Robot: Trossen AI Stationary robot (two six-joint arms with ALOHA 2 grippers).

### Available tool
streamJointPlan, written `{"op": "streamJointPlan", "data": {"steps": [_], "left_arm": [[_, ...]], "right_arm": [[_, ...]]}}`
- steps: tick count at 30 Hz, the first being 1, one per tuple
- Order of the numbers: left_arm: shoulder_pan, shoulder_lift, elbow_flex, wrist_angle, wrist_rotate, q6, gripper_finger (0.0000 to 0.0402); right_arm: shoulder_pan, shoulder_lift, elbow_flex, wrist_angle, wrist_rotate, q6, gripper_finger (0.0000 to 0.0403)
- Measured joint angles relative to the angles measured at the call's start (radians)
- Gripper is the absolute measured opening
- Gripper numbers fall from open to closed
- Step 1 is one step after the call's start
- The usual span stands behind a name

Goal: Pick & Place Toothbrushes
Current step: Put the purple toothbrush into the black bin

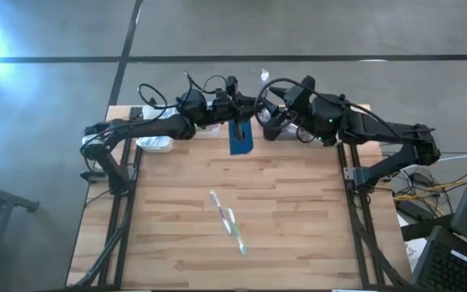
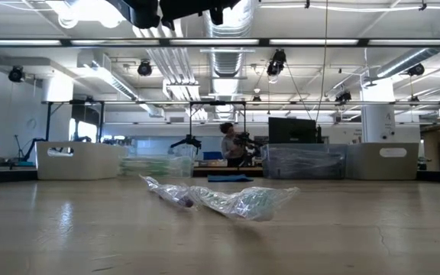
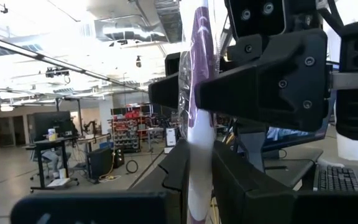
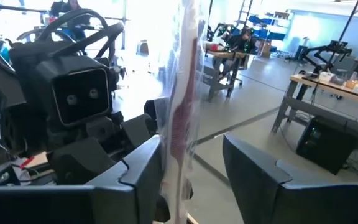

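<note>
Two wrapped toothbrushes (image 1: 227, 217) are lying mid-surface, nearest the camera side. Farther back, both grippers are meeting above the blue pad (image 1: 241, 136): left gripper (image 3: 194, 180) fingers pinching a wrapped toothbrush (image 3: 199, 112) upright, right gripper (image 4: 191, 168) fingers spread around it. Looking light, stiff, crinkly-slick; gripping mid-handle seems best. White bin (image 1: 156, 143) sitting behind-left, nothing blocking.

Wrapped toothbrush (image 4: 179, 118) upright between parted jaws.
</note>
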Motion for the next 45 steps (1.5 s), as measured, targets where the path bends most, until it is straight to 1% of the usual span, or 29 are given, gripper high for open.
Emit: {"op": "streamJointPlan", "data": {"steps": [6,17,31,34,39,42,45], "left_arm": [[0.006,0.000,0.000,0.000,0.000,0.001,0.0049],[0.009,0.000,0.000,0.000,-0.006,0.002,0.0047],[0.009,0.000,0.000,-0.011,-0.003,-0.006,0.0049],[0.009,-0.001,0.000,-0.024,0.000,-0.013,0.0068],[0.020,-0.004,0.000,-0.101,0.000,-0.010,0.0141],[0.033,-0.017,-0.001,-0.165,-0.002,0.025,0.0186],[0.045,-0.043,-0.001,-0.225,-0.006,0.094,0.0216]], "right_arm": [[0.000,-0.002,0.000,0.002,-0.004,0.008,0.0122],[0.000,-0.004,0.000,0.002,-0.022,-0.003,0.0020],[0.000,-0.006,0.000,0.001,-0.027,-0.031,0.0015],[0.000,-0.007,0.000,0.000,-0.027,-0.062,0.0015],[-0.010,-0.024,0.013,-0.026,-0.019,-0.074,0.0014],[-0.032,-0.039,0.041,-0.115,-0.017,-0.042,0.0014],[-0.072,-0.046,0.078,-0.281,-0.019,0.025,0.0014]]}}
